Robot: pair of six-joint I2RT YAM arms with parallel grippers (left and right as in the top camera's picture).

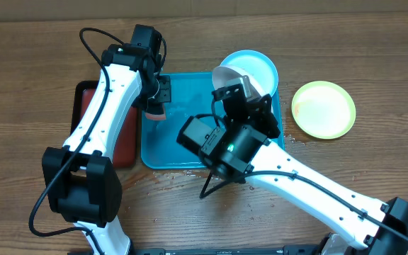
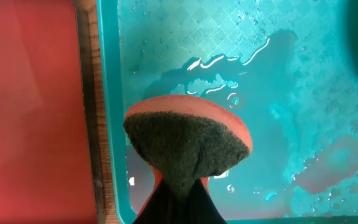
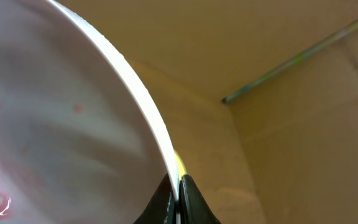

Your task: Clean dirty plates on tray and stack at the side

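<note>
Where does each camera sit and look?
Overhead: above the table, looking down at the large turquoise plastic tray; left arm and right arm show.
Left wrist: on that arm, facing down at the dark-faced pink sponge in its fingers.
Right wrist: on that arm, facing past the round white plastic plate its fingers pinch.
Shared: overhead and left wrist see the tray.

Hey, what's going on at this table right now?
Dishwashing, mid-job. The left gripper pinches a sponge over the wet turquoise tray. The right gripper holds a white plate by its rim, tilted up. A light blue plate sits at the tray's corner; a yellow-green plate lies beside the tray.
</note>
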